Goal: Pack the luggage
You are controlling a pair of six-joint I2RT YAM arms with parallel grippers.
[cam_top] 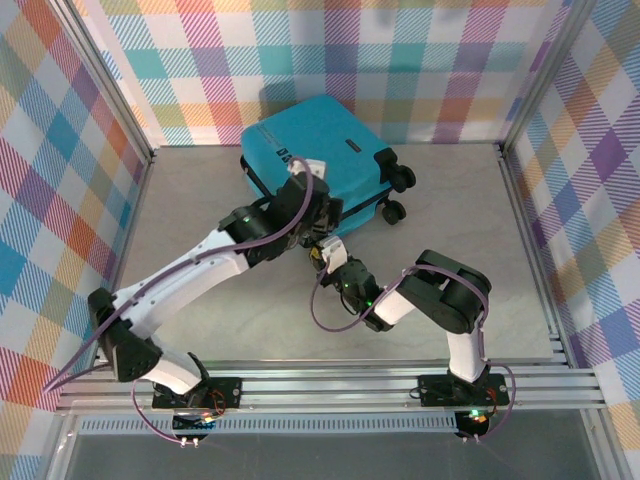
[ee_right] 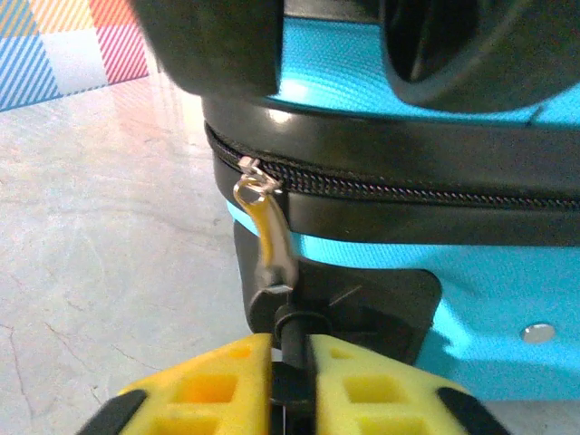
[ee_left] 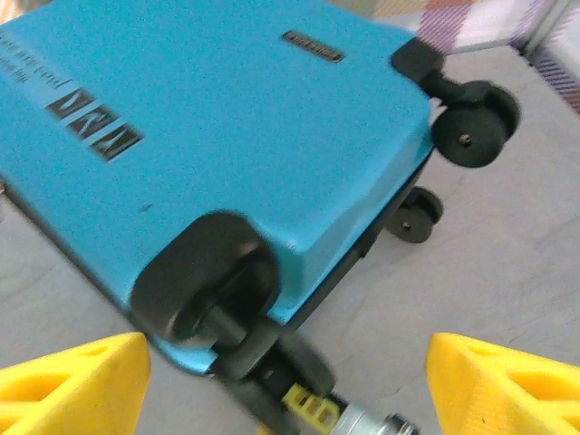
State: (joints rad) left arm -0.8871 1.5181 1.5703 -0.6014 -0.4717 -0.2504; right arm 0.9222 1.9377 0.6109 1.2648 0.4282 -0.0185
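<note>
Luggage: I am seeing the luggage (cam_top: pixel 330 140) lying flat and zipped shut on the table (cam_top: pixel 200 250), at the far middle, just in front of the plaid back wall (cam_top: pixel 400 60).

Orientation: its wheels (cam_top: pixel 402 180) are pointing toward the right side, and the turquoise shell is facing up.

Left gripper: I am holding the left gripper (cam_top: pixel 318 205) over the near edge of the case. In the left wrist view its yellow fingers (ee_left: pixel 82 381) are standing wide apart, gripping nothing, with a black wheel housing (ee_left: pixel 208 290) at the case's corner lying between them.

Right gripper: I am keeping the right gripper (cam_top: pixel 328 250) low on the table, just in front of the near edge of the case.

Right fingers: in the right wrist view the yellow fingers (ee_right: pixel 217 390) are sitting almost together, pinching the black end of the zipper pull (ee_right: pixel 265 236).

Zipper: the zipper (ee_right: pixel 408 190) is running closed along the black band, and the metal pull is hanging down from its left end.

Arms: both are reaching toward the same near corner of the case, their grippers close together.
</note>
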